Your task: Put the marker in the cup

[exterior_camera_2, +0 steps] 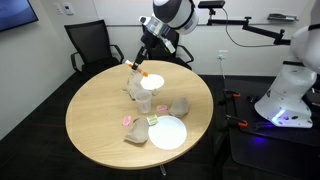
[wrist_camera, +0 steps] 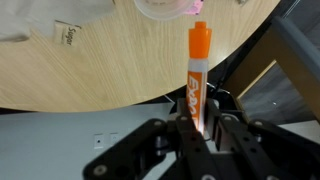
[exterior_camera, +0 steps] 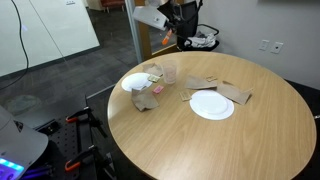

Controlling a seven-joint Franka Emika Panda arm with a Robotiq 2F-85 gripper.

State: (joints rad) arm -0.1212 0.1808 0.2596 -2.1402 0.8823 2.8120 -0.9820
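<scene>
My gripper [wrist_camera: 197,125] is shut on the marker [wrist_camera: 197,75], which has an orange cap and a whitish body with white lettering on an orange label and points away from the jaws. The clear cup [wrist_camera: 165,8] shows partly at the top edge of the wrist view, a little left of the marker's tip. In both exterior views the gripper [exterior_camera: 171,28] [exterior_camera_2: 134,64] hangs above the table's edge, beyond the cup [exterior_camera: 168,72] [exterior_camera_2: 145,102], which stands upright on the round wooden table [exterior_camera: 230,140]. The marker is a small orange spot at the jaws [exterior_camera_2: 130,67].
Two white plates [exterior_camera: 212,105] [exterior_camera: 137,82] lie on the table, with crumpled brown paper scraps [exterior_camera: 236,93] [exterior_camera: 145,100] among them. A black office chair [exterior_camera_2: 88,45] and a white robot base [exterior_camera_2: 290,95] stand near the table.
</scene>
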